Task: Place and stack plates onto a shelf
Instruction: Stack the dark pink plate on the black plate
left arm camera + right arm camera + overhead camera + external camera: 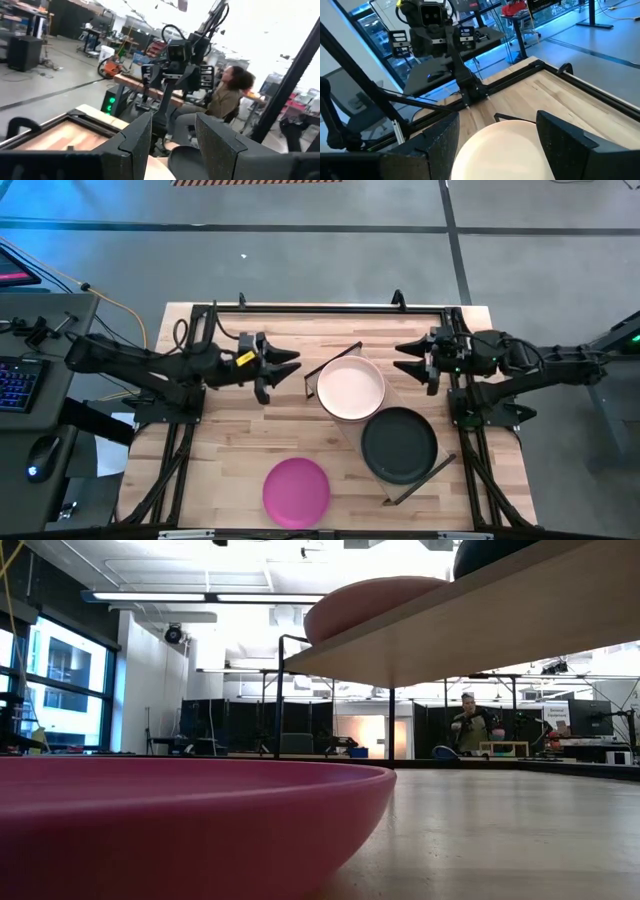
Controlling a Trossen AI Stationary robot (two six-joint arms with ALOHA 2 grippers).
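We see one plate left on the bare counter (200, 480): the magenta plate (296, 491), lying flat near the front edge, well apart from both hands. The shelf (395, 435) runs diagonally across the counter's middle, its long axis going from back-left to front-right. On it sit a light plate (351, 388) at the back end and a dark plate (399, 444) at the front end, touching or nearly so.

Our left hand (290, 368) hangs open and empty just beside the back end of the shelf, fingers pointing toward the light plate. Our right hand (408, 360) faces it from the other side, also open and empty. The magenta plate lies forward of both hands; we judge the left hand somewhat nearer, since the plate sits left of the shelf, with no shelf frame between the two. The right arm would have to reach over the shelf and its plates.

Several things stay unclear. Whether either plate on the shelf is a stack, and how many plates each holds, we cannot tell from above. In the low view the magenta plate fills the foreground and the shelf shows only from below. The left wrist view shows the plates only at its lower edge.
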